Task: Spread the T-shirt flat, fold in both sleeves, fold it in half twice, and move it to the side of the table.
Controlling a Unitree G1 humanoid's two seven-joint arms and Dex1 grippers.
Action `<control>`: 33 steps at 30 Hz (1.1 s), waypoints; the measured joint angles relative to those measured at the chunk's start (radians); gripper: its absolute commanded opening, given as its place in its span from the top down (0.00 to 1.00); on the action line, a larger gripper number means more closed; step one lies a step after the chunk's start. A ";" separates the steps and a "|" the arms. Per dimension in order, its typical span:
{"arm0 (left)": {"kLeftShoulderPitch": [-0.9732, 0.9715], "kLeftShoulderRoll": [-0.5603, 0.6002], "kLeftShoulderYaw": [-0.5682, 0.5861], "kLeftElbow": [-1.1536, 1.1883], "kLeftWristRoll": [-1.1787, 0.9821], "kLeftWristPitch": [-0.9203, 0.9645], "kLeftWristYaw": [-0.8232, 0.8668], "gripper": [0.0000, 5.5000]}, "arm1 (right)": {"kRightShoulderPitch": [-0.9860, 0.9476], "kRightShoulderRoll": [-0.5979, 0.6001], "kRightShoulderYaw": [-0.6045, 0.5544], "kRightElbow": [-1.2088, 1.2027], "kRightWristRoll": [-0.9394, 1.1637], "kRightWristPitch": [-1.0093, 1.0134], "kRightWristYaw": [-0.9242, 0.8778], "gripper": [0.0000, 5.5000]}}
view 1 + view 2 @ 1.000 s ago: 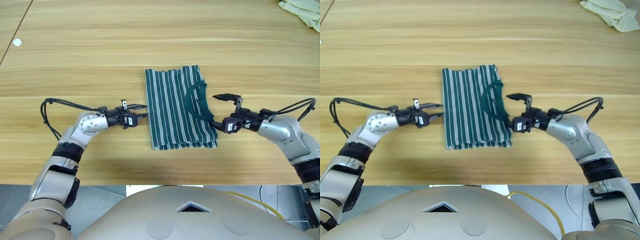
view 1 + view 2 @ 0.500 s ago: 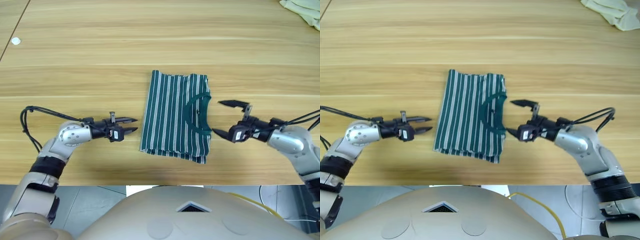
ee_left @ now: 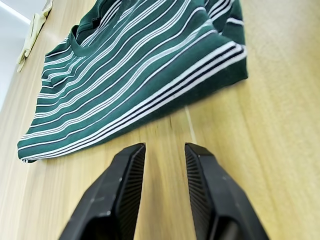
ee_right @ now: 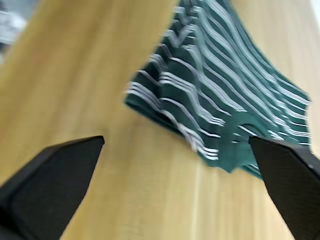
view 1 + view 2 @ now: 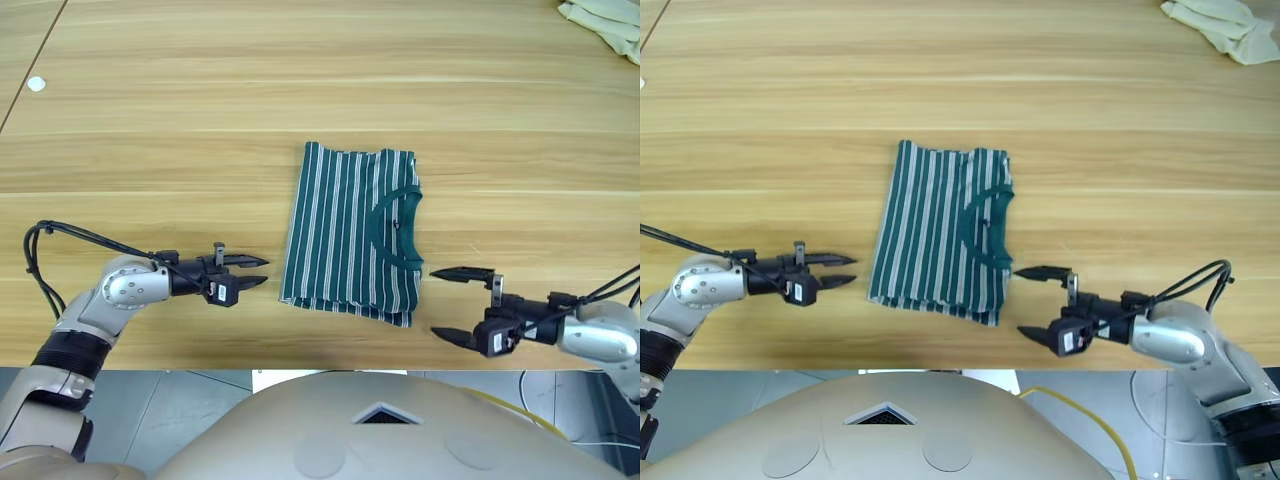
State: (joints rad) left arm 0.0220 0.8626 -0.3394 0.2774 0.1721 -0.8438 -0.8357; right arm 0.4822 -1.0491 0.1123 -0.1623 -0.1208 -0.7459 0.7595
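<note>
The folded striped T-shirt (image 5: 352,234) is lying mid tabletop (image 5: 200,100). The left gripper (image 5: 255,272), narrowly parted, and right gripper (image 5: 434,302), gaping wide, are flanking it empty. Grabbing only upper layers is risking unfolding it.

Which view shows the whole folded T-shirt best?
The left eye view: the T-shirt lies whole and uncovered on the table. The right eye view shows the same. The wrist views show its near edges, cut off.

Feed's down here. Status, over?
Left gripper open, right gripper open wide, neither touching. T-shirt folded, flat on table between them. Pale cloth far corner, no obstruction.
</note>
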 measured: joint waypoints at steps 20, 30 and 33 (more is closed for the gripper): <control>0.056 0.028 -0.106 -0.113 -0.080 -0.004 -0.071 0.73 | -0.137 0.100 0.148 0.047 0.010 0.039 0.047 0.08; 0.022 0.020 -0.103 -0.089 -0.039 -0.005 -0.039 0.73 | -0.193 0.148 0.177 0.082 -0.056 0.058 0.007 0.39; 0.022 0.020 -0.102 -0.091 -0.032 -0.005 -0.027 0.70 | -0.195 0.154 0.177 0.088 -0.065 0.064 0.002 0.48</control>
State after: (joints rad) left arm 0.0441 0.8823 -0.4413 0.1867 0.1397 -0.8491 -0.8628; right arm 0.2875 -0.8949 0.2896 -0.0741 -0.1856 -0.6821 0.7619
